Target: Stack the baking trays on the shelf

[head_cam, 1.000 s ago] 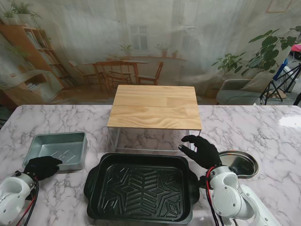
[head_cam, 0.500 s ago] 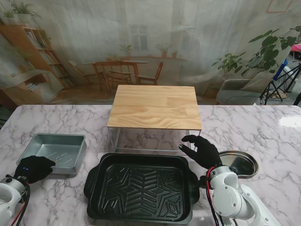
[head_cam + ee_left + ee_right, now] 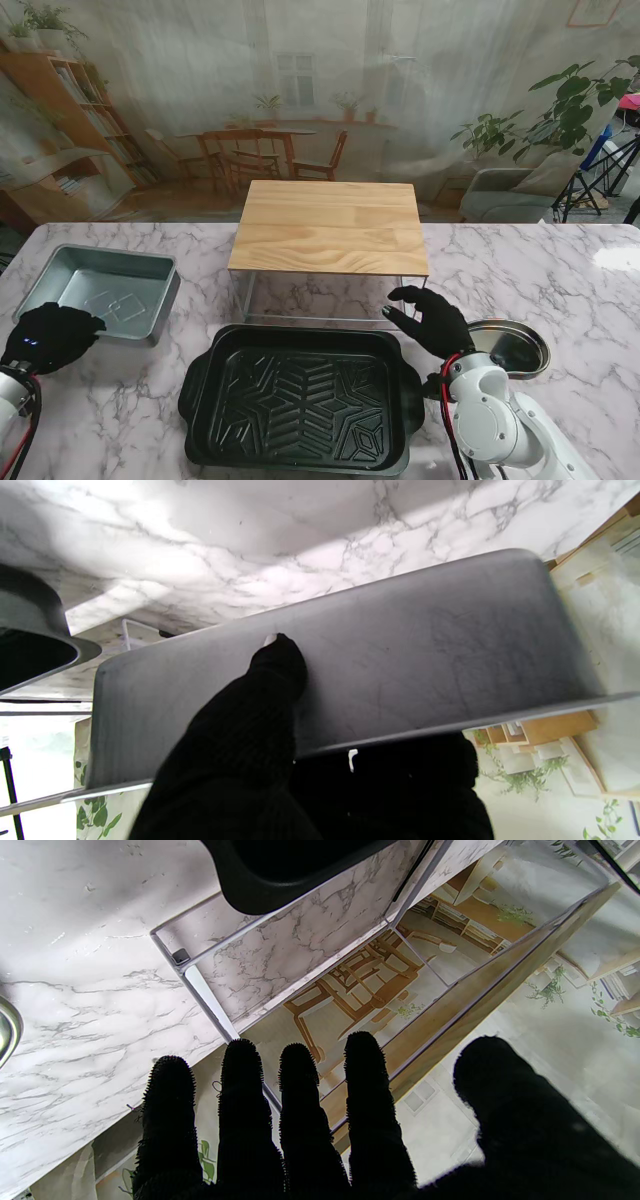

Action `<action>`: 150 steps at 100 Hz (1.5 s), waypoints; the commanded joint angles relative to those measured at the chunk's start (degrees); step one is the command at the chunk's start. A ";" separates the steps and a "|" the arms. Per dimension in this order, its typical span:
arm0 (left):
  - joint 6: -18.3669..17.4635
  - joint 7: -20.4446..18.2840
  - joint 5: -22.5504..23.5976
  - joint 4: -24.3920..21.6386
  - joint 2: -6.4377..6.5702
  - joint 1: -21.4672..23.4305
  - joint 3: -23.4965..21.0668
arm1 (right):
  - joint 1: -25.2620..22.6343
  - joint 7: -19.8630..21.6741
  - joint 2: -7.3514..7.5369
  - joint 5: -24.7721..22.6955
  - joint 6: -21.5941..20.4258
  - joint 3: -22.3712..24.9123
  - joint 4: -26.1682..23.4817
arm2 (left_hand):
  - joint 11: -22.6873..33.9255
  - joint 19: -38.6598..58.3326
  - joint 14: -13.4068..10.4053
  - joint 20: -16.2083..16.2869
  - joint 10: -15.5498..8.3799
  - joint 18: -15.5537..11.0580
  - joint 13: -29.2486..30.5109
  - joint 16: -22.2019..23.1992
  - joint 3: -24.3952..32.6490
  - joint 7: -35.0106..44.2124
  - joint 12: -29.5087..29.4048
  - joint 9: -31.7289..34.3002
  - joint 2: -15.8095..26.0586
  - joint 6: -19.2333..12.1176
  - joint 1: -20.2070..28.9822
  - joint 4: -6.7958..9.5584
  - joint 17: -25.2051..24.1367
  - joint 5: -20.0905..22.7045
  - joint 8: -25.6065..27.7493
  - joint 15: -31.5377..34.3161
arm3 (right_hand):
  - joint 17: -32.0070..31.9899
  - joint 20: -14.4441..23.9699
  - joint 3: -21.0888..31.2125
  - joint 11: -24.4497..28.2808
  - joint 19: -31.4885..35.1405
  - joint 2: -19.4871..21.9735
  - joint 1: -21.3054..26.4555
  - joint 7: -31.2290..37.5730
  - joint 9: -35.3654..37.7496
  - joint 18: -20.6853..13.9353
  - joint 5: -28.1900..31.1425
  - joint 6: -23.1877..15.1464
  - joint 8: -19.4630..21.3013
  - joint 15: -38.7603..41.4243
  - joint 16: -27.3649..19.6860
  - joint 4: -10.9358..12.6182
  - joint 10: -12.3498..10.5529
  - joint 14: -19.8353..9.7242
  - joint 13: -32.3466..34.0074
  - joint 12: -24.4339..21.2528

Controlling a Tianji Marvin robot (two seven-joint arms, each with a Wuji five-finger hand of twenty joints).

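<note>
Fingers (image 3: 280,665) of the left hand (image 3: 50,337) grasp the silver tray (image 3: 105,290) by its near rim, probably lifted off the table (image 3: 560,270). Thin, stiff, slippery metal; hold firmly. Right hand (image 3: 430,320) hangs spread, empty, beside the shelf (image 3: 330,228).

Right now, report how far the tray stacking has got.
Done: nothing; the wooden shelf top is bare. In hand: the left hand grips the silver tray by its near edge, tilted off the table. Left: the black tray and the round pan lie on the table; the right hand hovers open.
</note>
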 commanded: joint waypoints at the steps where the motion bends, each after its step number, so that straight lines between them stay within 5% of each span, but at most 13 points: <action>1: -0.30 -0.38 -0.12 -2.34 -0.04 0.87 -0.83 | -0.73 -0.19 -0.11 0.15 -0.33 0.32 -0.42 | 0.21 9.12 5.90 3.06 1.18 -0.30 1.02 0.60 11.20 5.22 0.46 1.07 12.26 -1.19 6.51 6.53 4.42 10.69 2.38 1.71 | -0.95 0.61 -0.30 0.76 -0.59 1.13 -0.83 0.35 0.36 -1.86 -1.71 -0.67 0.03 -2.31 -0.02 0.36 -0.04 -1.21 -1.39 0.27; 62: -0.64 1.99 -4.37 -14.46 -2.83 16.98 -7.10 | -1.27 -0.91 -0.22 0.02 -0.89 0.92 -0.62 | -0.94 9.11 6.92 2.87 2.36 0.61 1.19 0.17 13.45 2.99 -0.13 1.35 11.43 -0.31 6.17 6.64 4.60 10.08 2.80 1.34 | -0.94 0.65 -0.30 0.69 -0.61 1.17 -0.83 0.29 0.32 -1.86 -1.77 -0.65 -0.01 -2.33 -0.02 0.35 0.13 -1.16 -1.43 0.26; 80: -0.47 1.54 -5.23 -15.86 -3.00 18.42 -6.02 | -1.13 -0.93 -0.20 -0.17 -0.83 0.81 -0.45 | -1.02 9.45 7.25 3.07 2.73 1.04 1.09 0.22 13.59 2.55 -0.16 1.27 11.44 0.08 6.19 6.61 4.27 9.98 2.91 1.54 | -0.92 0.66 -0.32 0.74 -0.60 1.18 -0.82 0.28 0.35 -1.88 -1.81 -0.67 -0.01 -2.33 -0.02 0.35 0.15 -1.24 -1.43 0.28; 113: -1.45 -5.99 -7.71 -18.96 -2.31 18.65 -1.60 | -1.23 -1.44 -0.28 -0.33 -1.07 1.07 -0.28 | -0.81 10.45 7.98 3.64 3.64 1.66 1.12 0.52 13.99 2.36 0.02 1.48 11.29 0.61 6.31 6.68 4.20 10.07 3.34 2.28 | -0.91 0.64 -0.33 0.73 -0.66 1.22 -0.79 0.30 0.32 -1.96 -1.81 -0.65 -0.01 -2.35 -0.03 0.36 0.15 -1.23 -1.48 0.27; 150: -4.01 -10.25 -7.49 -23.02 -1.58 18.33 2.27 | -1.42 -1.71 -0.35 -0.22 -1.21 1.37 -0.39 | -0.40 11.94 8.83 4.05 3.89 2.27 2.11 0.91 15.66 2.32 0.20 2.38 10.57 0.92 5.77 6.76 5.59 10.33 3.81 3.62 | -0.90 0.67 -0.35 0.74 -0.67 1.24 -0.79 0.28 0.32 -1.95 -1.87 -0.66 -0.03 -2.34 -0.03 0.35 0.05 -1.22 -1.47 0.27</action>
